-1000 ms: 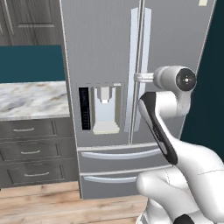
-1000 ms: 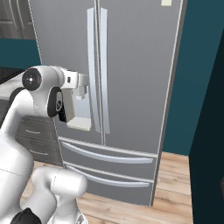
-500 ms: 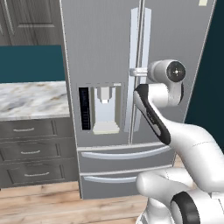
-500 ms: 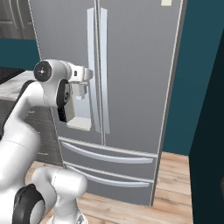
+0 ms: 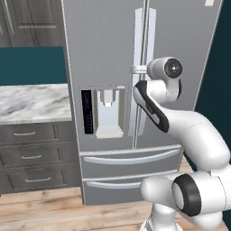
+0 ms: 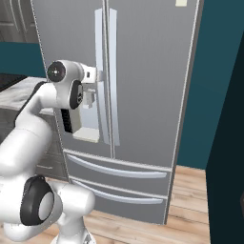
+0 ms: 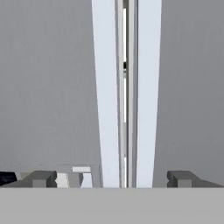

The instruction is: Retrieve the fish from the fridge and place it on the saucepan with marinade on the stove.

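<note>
- While both doors of the tall silver-grey French-door fridge (image 5: 113, 67) are shut, the fish is out of sight — presumably inside, can't confirm from here.
- White arm's two-finger gripper (image 7: 113, 178) is up at the door seam, about level with the top of the water dispenser panel (image 5: 103, 113); the base views show the hand close to the long vertical handles (image 6: 106, 71), contact not clear.
- Jaws stand wide apart, nothing between them yet. In the hand view the dark fingertips (image 7: 41, 178) sit either side of both pale handle bars, so the pair is straddled rather than one bar picked out.
- Step in hand, as I judge it: get hold of a door handle and pull the door open. Task is barely started — no fish retrieved, and the saucepan is not in these views, with just the edge of what looks like the stove showing at the left.
- To do it well: shift the hand sideways so just one bar is centred between the tips, then push in until the bar is well inside the jaws before closing.
- Keep the fingers square to the bar; a skewed grip will likely slip once pulling starts.
- Pull along the door's swing arc, not straight back, or the grip may be wrenched off.
- Risk: closing on both bars at once, or pinching at the seam, would jam against both doors.
</note>
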